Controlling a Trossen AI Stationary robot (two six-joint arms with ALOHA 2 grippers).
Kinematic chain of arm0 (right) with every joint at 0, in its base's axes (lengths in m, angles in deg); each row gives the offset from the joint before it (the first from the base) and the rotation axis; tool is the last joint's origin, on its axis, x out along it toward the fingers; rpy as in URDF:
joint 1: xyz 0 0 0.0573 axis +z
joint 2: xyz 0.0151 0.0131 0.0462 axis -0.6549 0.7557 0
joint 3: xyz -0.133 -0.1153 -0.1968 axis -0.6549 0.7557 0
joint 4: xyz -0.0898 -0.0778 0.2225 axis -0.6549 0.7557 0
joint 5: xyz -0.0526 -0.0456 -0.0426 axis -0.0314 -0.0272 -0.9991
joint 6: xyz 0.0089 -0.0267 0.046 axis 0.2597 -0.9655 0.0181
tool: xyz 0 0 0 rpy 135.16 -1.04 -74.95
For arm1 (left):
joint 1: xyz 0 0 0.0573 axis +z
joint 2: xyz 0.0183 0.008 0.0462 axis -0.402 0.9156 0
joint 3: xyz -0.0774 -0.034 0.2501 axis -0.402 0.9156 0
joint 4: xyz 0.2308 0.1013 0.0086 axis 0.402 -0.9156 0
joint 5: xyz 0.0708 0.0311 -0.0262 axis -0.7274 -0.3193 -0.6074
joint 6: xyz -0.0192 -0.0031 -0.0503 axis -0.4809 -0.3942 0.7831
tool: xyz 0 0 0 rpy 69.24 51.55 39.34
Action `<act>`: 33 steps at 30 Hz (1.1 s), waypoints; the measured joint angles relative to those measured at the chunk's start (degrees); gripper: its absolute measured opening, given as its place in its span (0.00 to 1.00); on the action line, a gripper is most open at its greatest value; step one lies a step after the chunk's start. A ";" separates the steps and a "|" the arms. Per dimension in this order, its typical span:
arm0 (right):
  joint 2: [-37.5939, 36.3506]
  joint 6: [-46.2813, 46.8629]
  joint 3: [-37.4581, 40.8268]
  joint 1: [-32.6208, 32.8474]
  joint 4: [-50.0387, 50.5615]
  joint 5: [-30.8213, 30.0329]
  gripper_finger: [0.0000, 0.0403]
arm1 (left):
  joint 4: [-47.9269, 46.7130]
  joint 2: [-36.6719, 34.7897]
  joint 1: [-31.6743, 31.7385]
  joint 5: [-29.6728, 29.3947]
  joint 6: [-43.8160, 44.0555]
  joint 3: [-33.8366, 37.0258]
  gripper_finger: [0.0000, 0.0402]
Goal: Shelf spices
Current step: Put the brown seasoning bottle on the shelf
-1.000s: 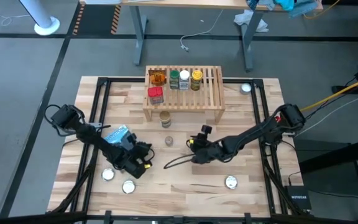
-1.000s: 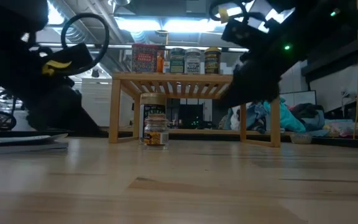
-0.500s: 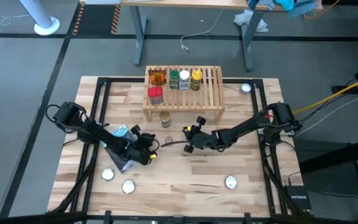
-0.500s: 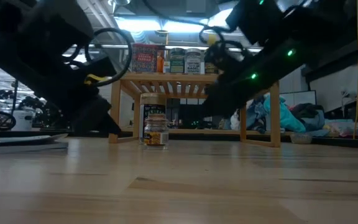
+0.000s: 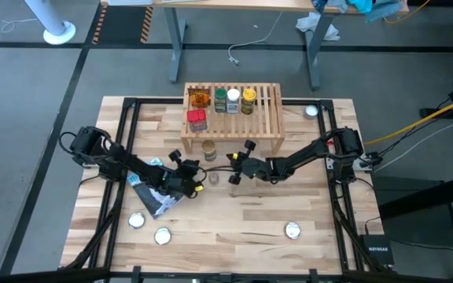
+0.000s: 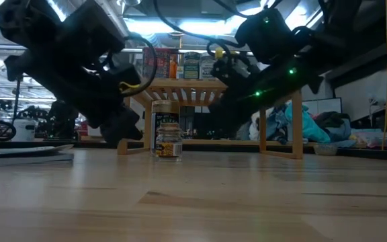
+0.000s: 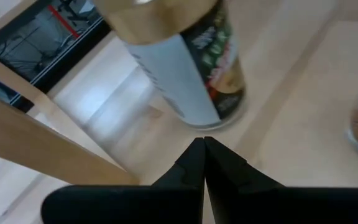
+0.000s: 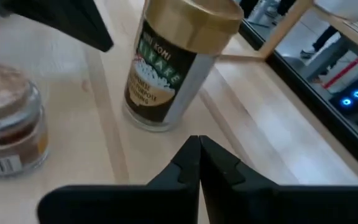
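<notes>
Both arms have swung inward within a second; left gripper (image 5: 194,178) and right gripper (image 5: 232,168), fingers pressed together and empty, now flank two jars (image 5: 209,149) unshelved just before the shelf (image 5: 267,118).

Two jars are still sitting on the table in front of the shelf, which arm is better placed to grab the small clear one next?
Probably the right. The right gripper, fingers shut, sits just beside the small clear jar. The left gripper, also shut, points more toward the tan-lidded jar by the shelf.
</notes>
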 joint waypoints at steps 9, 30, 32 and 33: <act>0.07 -1.27 0.07 -2.71 -3.14 5.28 0.03 | 0.18 0.00 1.74 0.00 -0.01 0.00 0.00; 2.67 1.80 -0.06 -1.88 -3.69 8.38 0.03 | 2.38 0.00 0.77 0.44 -0.77 0.00 0.00; 4.02 2.56 -0.04 -1.25 -3.84 6.90 0.03 | 2.39 0.00 0.49 0.44 -1.27 0.00 0.00; 4.42 2.81 -0.04 -0.92 -4.16 6.42 0.03 | 2.35 0.00 0.33 0.44 -1.43 0.00 0.00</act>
